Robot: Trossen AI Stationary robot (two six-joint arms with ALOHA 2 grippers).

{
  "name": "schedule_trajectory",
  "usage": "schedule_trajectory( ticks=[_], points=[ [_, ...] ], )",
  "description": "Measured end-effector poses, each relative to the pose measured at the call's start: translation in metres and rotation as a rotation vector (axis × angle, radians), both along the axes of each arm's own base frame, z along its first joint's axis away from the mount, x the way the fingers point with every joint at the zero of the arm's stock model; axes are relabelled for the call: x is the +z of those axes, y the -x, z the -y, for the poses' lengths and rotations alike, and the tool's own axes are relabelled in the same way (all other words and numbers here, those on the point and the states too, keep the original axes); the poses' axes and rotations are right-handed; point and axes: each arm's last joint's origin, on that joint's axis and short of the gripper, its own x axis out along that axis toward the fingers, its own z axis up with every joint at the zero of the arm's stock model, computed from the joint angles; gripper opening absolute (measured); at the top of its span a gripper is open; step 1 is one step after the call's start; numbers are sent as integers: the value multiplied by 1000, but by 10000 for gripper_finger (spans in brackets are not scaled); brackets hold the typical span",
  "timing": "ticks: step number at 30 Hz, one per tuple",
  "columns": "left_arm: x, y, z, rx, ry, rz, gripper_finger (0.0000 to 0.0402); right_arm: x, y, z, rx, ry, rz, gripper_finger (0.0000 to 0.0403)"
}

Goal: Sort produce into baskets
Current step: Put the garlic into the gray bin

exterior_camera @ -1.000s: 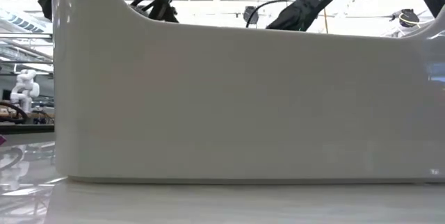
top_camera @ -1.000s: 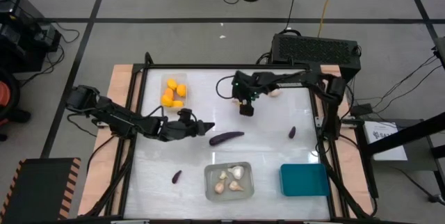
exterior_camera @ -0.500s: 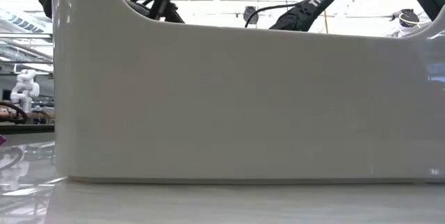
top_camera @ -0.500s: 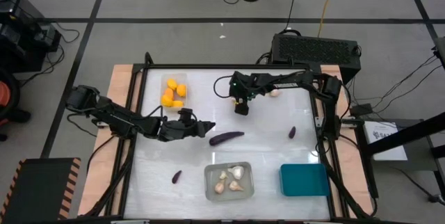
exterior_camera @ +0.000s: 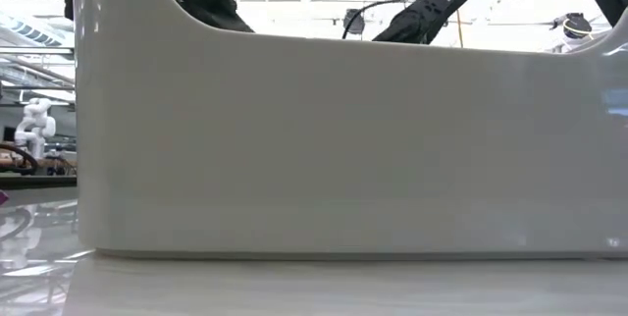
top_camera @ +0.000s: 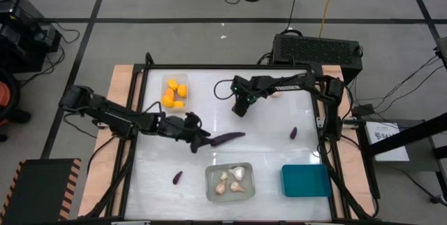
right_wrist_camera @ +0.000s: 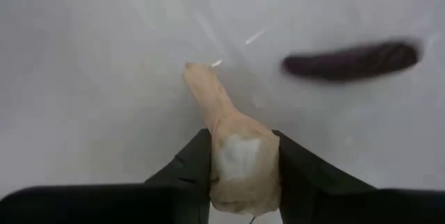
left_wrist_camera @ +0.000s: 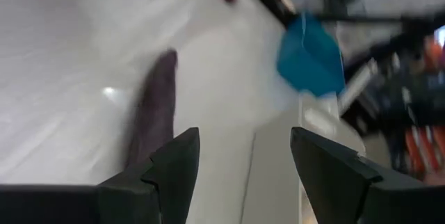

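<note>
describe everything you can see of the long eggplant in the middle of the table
The long eggplant is dark purple, slim and slightly curved, matte and toy-like. It lies flat on the white table near its middle, apart from every bin, running roughly left to right. The left gripper sits at its left end with open fingers; the left wrist view shows the eggplant just ahead of them, not yet gripped.

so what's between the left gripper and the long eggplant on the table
Nothing. In the left wrist view the open left gripper points at the long eggplant across bare table; the high view agrees.
</note>
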Motion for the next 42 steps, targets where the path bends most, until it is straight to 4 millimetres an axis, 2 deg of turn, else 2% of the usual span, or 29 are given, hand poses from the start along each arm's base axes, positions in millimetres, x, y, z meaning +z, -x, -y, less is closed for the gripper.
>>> schedule_trajectory(
  ticks=[5, 8, 13, 19, 23, 28, 31, 38, 42],
  points=[
    [7, 14, -2, -121, -57, -55, 232, 20, -9, -39, -63, -108, 100, 117],
    [9, 20, 1, -157, -101, -74, 232, 37, -19, -76, -84, -126, 209, 130],
    [9, 23, 7, -229, -173, -72, 232, 67, -27, -148, -44, -185, 408, 132],
    [9, 23, 8, -259, -220, -62, 232, 77, -13, -243, 95, -315, 462, 132],
    [8, 23, 8, -261, -223, -66, 232, 77, 2, -284, 132, -366, 440, 132],
    [6, 25, 8, -266, -226, -95, 232, 76, 12, -304, 160, -393, 428, 138],
    [4, 26, 10, -276, -244, -111, 232, 76, 15, -309, 223, -369, 423, 160],
    [4, 27, 15, -269, -267, -106, 232, 72, 17, -303, 294, -396, 331, 239],
    [4, 27, 15, -232, -293, -107, 232, 72, 19, -293, 328, -429, 259, 265]
  ],
)
